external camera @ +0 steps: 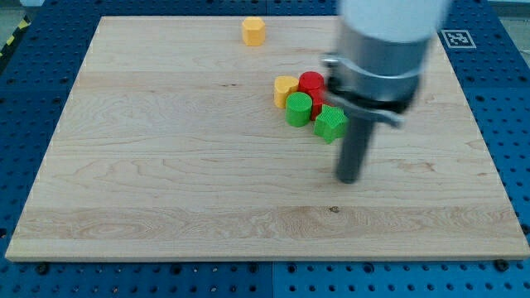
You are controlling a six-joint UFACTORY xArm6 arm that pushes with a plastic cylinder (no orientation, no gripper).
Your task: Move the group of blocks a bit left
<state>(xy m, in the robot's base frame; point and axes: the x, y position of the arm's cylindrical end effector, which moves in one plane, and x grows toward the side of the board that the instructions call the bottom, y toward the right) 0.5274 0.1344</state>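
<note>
A tight group of blocks sits right of the board's middle: a yellow heart-shaped block [285, 88], a red cylinder [311, 83], a green cylinder [299, 108] and a green star-shaped block [330, 123]. A further red block [319, 105] shows partly between them. My tip [349, 179] moves low over the board below and to the right of the group, a short way from the green star, touching no block. The arm's grey body covers the area right of the group.
A lone yellow hexagonal block [253, 31] sits near the board's top edge, apart from the group. The wooden board [166, 182] lies on a blue perforated table. A marker tag [454, 37] sits at the top right.
</note>
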